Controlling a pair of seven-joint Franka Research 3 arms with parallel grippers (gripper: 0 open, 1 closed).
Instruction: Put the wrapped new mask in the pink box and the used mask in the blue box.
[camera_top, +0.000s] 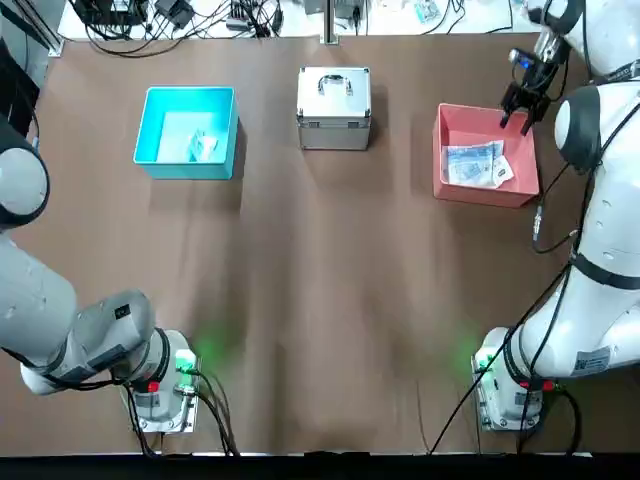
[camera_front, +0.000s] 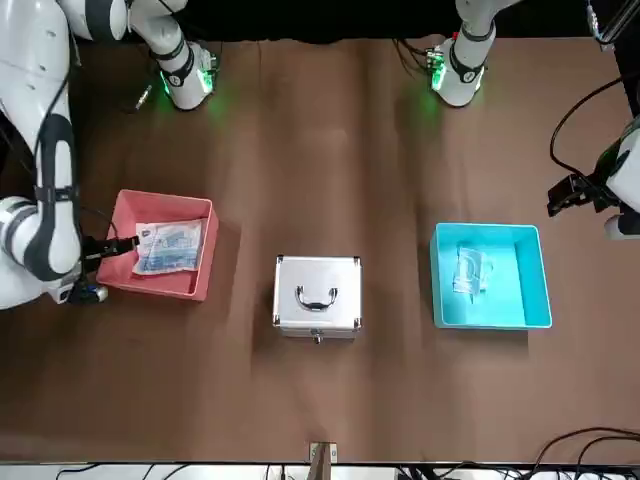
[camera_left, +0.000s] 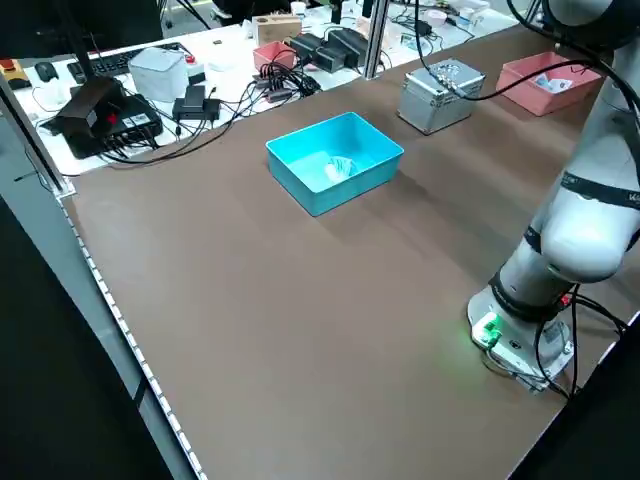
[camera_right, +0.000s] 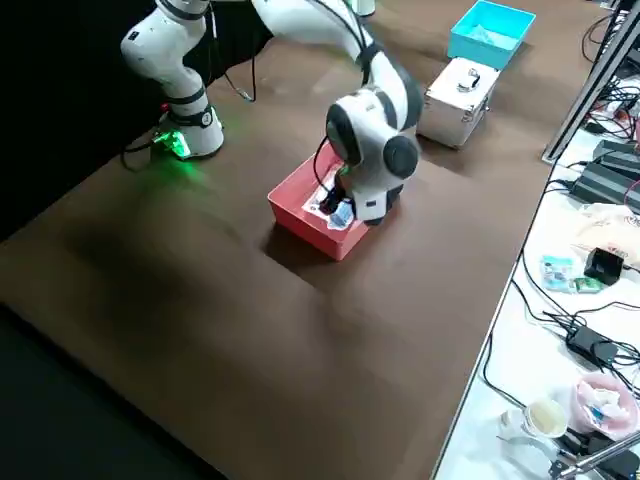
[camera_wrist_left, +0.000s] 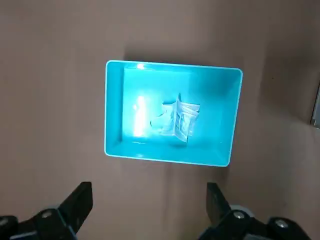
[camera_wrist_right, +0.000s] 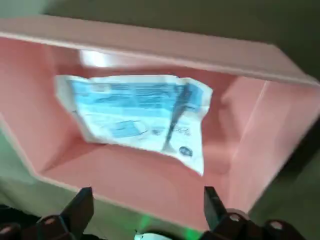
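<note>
Packet and mask both sat where I wanted them: the wrapped new mask (camera_top: 477, 164) lay flat inside the pink box (camera_top: 519, 194), and the used mask (camera_top: 205, 146) lay in the blue box (camera_top: 152, 165). My right pincer (camera_top: 520, 105) hung over the pink box's far edge, fingers apart and empty. My left pincer (camera_wrist_left: 149, 207) hovered above the blue box, fingers spread wide, holding nothing. Between the boxes on the bench (camera_top: 330, 280) stood a silver case (camera_top: 334, 108).
</note>
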